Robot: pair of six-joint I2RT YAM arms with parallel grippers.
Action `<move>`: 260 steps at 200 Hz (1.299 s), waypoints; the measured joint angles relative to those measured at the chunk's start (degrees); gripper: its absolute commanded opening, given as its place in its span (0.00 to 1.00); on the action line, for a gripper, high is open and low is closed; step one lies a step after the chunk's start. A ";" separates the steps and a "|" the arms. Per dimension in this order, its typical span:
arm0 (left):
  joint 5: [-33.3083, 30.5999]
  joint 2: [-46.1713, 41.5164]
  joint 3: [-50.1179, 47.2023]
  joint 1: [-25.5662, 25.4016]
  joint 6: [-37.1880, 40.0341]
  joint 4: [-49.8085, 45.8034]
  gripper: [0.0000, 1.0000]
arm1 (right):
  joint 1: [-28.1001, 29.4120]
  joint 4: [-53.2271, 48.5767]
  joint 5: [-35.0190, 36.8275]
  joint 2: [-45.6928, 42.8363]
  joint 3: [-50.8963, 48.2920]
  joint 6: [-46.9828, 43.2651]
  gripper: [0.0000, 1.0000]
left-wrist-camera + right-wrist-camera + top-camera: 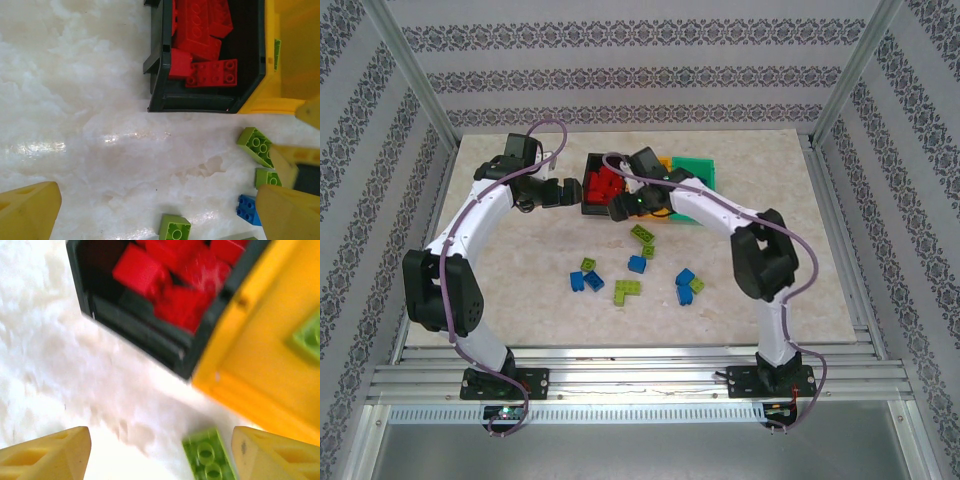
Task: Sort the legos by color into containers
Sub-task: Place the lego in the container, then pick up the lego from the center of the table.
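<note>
The black bin (592, 163) holds several red legos (604, 185); the orange bin (665, 161) and green bin (698, 172) adjoin it on the right. My left gripper (570, 192) hangs open just left of the black bin, with nothing between its fingers (30, 210). My right gripper (620, 206) is open over the table in front of the black bin (135, 335). A lime brick (210, 456) lies below its gap, close to the right finger (280, 455). Another lime brick (307, 337) lies in the orange bin (260, 365).
Loose lime and blue legos are scattered on the marble table (520, 260) in front of the bins: lime (642, 233), blue (637, 264), lime (627, 291), blue (685, 277). The left wrist view shows lime bricks (256, 145) (175, 229) and a blue one (248, 208).
</note>
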 measured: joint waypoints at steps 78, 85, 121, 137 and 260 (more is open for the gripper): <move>2.89 0.00 -0.04 0.33 -0.90 0.44 1.00 | 1.03 2.69 1.99 -12.59 -19.85 -0.55 0.74; 3.10 0.00 -0.04 0.33 -0.90 0.46 1.00 | 1.03 2.75 2.19 -11.96 -19.82 -0.68 0.74; 3.30 0.00 -0.04 0.33 -0.90 0.59 1.00 | 1.03 2.89 3.67 -6.19 -16.39 -1.81 0.74; 3.37 0.00 -0.04 0.33 -0.87 0.57 1.00 | 1.03 2.78 4.20 -3.63 -14.47 -2.21 0.73; 3.82 0.90 -0.04 0.33 -0.87 0.57 1.00 | 1.03 1.68 7.74 4.24 -9.70 -5.35 0.42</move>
